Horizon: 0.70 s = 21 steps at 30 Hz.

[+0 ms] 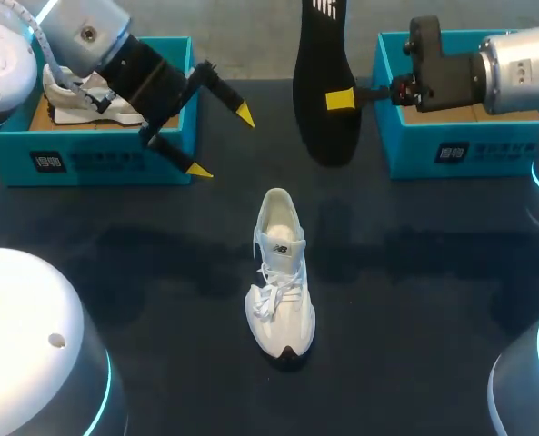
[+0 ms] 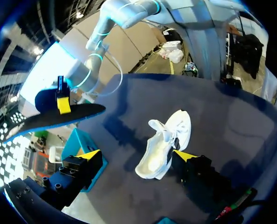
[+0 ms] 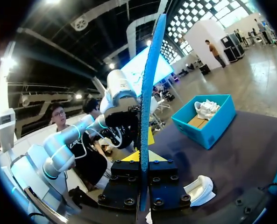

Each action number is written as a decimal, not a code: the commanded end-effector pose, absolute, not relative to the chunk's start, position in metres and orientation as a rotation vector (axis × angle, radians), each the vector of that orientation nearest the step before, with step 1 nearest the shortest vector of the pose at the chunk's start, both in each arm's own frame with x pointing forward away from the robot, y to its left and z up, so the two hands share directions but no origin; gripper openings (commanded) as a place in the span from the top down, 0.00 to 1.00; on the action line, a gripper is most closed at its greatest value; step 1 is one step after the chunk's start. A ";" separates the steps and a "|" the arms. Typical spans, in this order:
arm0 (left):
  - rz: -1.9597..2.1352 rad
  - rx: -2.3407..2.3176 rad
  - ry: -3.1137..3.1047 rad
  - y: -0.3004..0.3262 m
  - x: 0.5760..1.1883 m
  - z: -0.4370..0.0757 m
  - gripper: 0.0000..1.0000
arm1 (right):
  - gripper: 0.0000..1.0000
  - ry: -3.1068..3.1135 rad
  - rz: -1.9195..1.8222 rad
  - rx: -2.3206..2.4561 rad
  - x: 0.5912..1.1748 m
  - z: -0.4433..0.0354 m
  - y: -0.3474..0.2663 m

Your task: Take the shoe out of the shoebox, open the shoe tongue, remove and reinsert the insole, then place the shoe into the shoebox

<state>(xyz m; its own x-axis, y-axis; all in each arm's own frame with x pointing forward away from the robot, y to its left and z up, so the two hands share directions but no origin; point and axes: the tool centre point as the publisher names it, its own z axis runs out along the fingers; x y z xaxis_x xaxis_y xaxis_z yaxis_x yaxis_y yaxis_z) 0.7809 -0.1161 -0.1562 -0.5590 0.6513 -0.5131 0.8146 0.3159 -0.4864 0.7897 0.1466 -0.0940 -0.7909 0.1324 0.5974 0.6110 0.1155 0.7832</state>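
Note:
A white shoe (image 1: 283,272) lies on the dark table at the middle, toe toward the front edge, laces loose. My right gripper (image 1: 340,100) is shut on a black insole (image 1: 324,91) and holds it in the air above the table's back middle. In the right wrist view the insole (image 3: 147,107) stands edge-on between the fingers of the right gripper (image 3: 143,156), with the shoe (image 3: 201,189) below. My left gripper (image 1: 222,142) hangs open and empty at the right side of the left shoebox (image 1: 96,163). From the left wrist, the shoe (image 2: 166,144) lies beyond the left gripper (image 2: 137,156).
The left teal shoebox holds a second white shoe (image 1: 83,100). Another teal shoebox (image 1: 451,150) stands at the back right, under my right arm. My left arm (image 3: 119,98) shows behind the insole in the right wrist view.

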 end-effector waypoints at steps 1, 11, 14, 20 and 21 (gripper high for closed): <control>-1.025 1.298 2.403 -0.111 0.782 -0.162 0.00 | 1.00 -2.014 -1.736 -0.731 0.785 -0.097 0.148; -0.972 1.212 2.479 -0.103 0.780 -0.168 0.00 | 1.00 -1.994 -1.743 -0.730 0.784 -0.104 0.149; -0.975 1.198 2.486 -0.100 0.779 -0.167 0.00 | 1.00 -1.988 -1.746 -0.722 0.783 -0.106 0.152; -0.987 1.166 2.528 -0.092 0.778 -0.172 0.00 | 1.00 -1.977 -1.770 -0.710 0.783 -0.111 0.154; -0.991 1.151 2.537 -0.090 0.779 -0.174 0.00 | 1.00 -1.976 -1.772 -0.710 0.783 -0.112 0.154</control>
<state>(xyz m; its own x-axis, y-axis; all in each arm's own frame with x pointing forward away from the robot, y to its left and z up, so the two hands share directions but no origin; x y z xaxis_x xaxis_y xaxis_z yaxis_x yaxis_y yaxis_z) 0.7790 -0.0949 -0.1711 -0.6774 0.6075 -0.4148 0.7284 0.4749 -0.4939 0.7831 0.1512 -0.1073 -0.7941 0.1112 0.5975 0.6065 0.0803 0.7910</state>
